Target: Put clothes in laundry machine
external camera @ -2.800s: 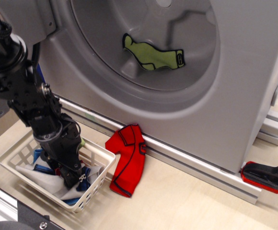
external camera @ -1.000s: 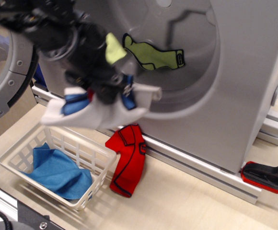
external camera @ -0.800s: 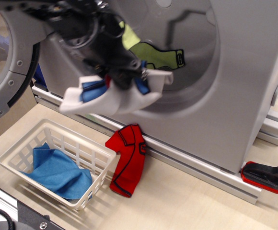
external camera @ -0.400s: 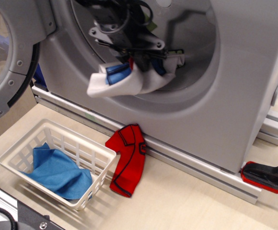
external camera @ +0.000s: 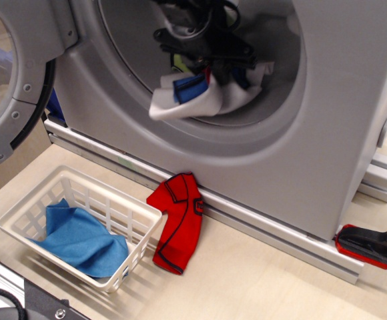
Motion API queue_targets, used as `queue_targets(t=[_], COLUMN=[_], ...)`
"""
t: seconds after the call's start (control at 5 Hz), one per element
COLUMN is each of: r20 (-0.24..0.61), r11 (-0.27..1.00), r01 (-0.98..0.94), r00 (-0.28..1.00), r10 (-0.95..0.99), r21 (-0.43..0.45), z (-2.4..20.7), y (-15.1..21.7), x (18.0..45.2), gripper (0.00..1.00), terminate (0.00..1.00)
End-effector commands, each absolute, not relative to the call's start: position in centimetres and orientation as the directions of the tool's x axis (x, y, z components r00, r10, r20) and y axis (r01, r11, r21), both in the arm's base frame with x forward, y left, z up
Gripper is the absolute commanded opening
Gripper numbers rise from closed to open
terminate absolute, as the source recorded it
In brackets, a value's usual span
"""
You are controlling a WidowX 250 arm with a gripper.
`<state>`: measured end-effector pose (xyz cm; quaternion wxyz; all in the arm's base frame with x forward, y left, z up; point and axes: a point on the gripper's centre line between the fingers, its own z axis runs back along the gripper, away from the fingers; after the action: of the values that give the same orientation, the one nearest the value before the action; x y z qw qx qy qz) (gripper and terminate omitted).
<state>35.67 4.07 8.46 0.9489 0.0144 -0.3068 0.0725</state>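
Note:
My gripper (external camera: pixel 215 63) is inside the round opening of the silver-grey laundry machine (external camera: pixel 340 120), shut on a pale grey-white garment with blue trim (external camera: pixel 207 99) that hangs down into the drum. A sliver of the lime green garment (external camera: pixel 178 63) shows behind it. A red garment with dark trim (external camera: pixel 177 221) lies on the table against the machine's base rail. A blue cloth (external camera: pixel 80 239) lies in the white lattice basket (external camera: pixel 132 253). The machine's round door (external camera: pixel 10 87) stands open at the left.
A red and black clamp (external camera: pixel 373 247) sits at the right by the machine's aluminium base rail (external camera: pixel 260 230). A metal frame edge (external camera: pixel 20 293) runs along the bottom left.
My gripper lifted the grey-white garment out of the basket, carried it up and to the right, and moved into the drum opening. The blue cloth stays in the basket.

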Motion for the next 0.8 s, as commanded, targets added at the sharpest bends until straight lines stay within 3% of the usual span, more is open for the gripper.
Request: queue_targets(t=[0.0,0.2,0.6], r20=[0.665,0.662,0.691], r11=[0.984,0.984,0.989], r01=[-0.167,-0.169,-0.143], r00=[0.727,0.731,0.711], r10=[0.168,0.168,0.132], r21=[-0.065,-0.062,-0.041], z=[9.3,9.0,8.9], y=[5.6,6.0,5.8], x=[38.3,38.4,36.2], gripper=[0.00,1.00,1.00], terminate=[0.00,0.00,0.00])
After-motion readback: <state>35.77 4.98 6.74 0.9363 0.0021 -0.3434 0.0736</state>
